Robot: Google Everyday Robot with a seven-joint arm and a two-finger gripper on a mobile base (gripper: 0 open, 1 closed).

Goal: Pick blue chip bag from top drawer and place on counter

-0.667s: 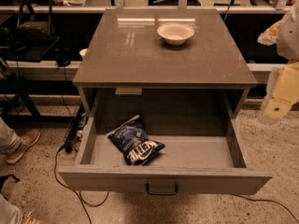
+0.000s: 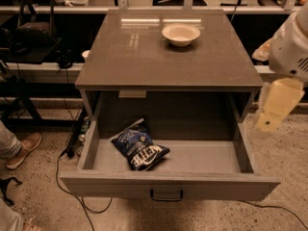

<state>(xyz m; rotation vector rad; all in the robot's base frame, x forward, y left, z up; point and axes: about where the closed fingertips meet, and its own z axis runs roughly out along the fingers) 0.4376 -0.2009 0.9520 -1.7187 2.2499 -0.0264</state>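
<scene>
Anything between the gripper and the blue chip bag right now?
The gripper hangs outside the top drawer, right of its right side wall, which lies between it and the blue chip bag. Nothing covers the bag from above. A bowl sits at the back of the counter.

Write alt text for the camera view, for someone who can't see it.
A blue chip bag lies left of centre in the open top drawer, below a grey counter that holds a pale bowl. The robot's gripper hangs at the right, outside the drawer and well apart from the bag.
</scene>
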